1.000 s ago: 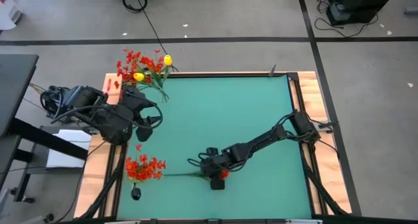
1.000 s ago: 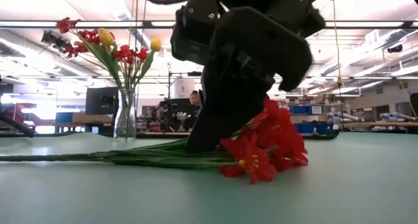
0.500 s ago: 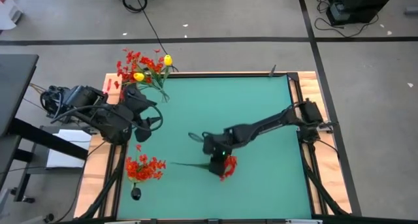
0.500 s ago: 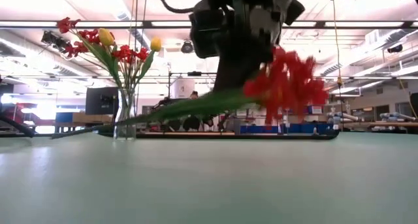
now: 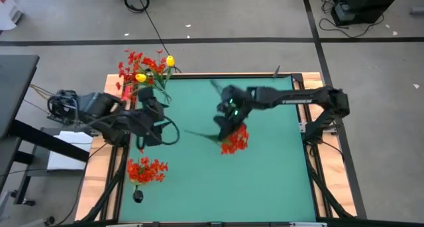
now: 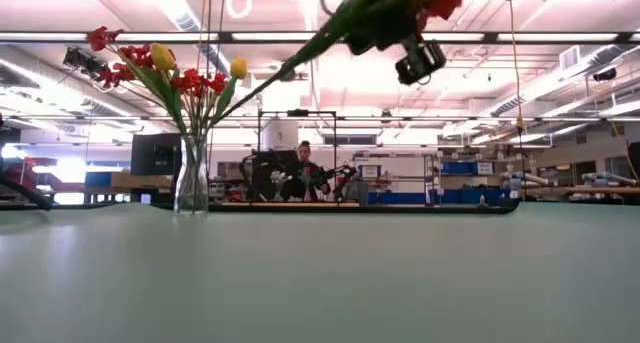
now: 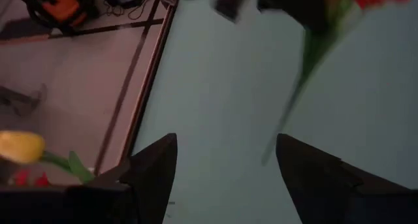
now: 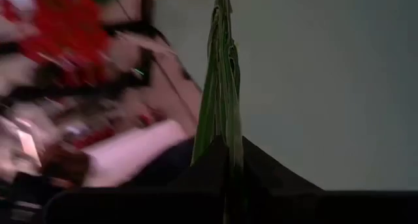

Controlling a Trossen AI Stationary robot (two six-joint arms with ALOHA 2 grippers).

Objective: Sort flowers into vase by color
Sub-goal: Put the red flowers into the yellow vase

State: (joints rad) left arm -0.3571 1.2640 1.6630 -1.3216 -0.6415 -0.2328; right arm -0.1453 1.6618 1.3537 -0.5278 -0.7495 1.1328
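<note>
Sorting looks partly done: right gripper (image 5: 227,124) clamps a red spray (image 5: 234,139) aloft near the mixed-colour vase (image 6: 192,175), left gripper (image 7: 225,168) open beside it.

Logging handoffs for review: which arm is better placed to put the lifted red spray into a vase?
Left. The right gripper is shut on the red spray, held above the table; the left gripper is open and empty.

Open left gripper (image 7: 225,168), red spray (image 7: 320,34) beyond.
</note>
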